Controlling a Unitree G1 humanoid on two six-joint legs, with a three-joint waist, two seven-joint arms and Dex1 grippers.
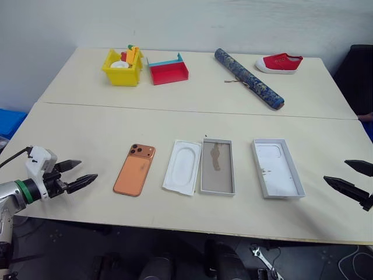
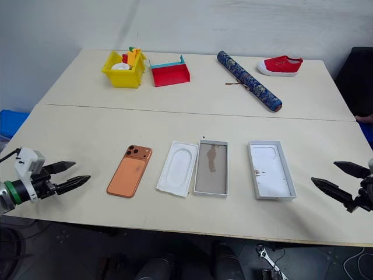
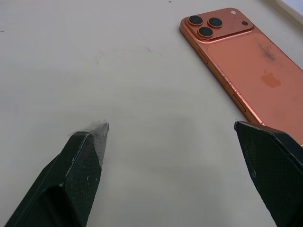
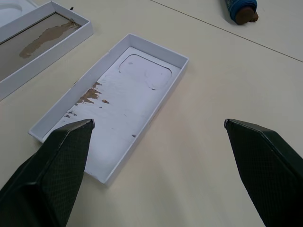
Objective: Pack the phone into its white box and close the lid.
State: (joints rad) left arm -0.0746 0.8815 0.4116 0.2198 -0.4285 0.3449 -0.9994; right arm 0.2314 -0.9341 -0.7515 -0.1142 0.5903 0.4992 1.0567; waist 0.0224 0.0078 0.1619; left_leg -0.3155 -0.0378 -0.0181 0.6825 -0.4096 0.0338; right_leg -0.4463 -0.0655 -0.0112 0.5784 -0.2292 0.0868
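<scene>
Both grippers spread, holding nothing
The phone, plastic insert, white box and lid lie in 1 row near the table's front edge, left gripper and right gripper outside them.

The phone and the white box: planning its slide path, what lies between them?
A thin white plastic insert lies between the phone and the white box, seen from the head views.

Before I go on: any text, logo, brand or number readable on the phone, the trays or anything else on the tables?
No readable words or numbers anywhere.
Phone: no lettering; only a faint apple-shaped logo mark on its orange back.
White box: no print, just a brown blotch on the floor.
Lid: blank white inside, faint phone outline, brown scuffs.
Patterned roll and red shoe: any marking too small to read.
</scene>
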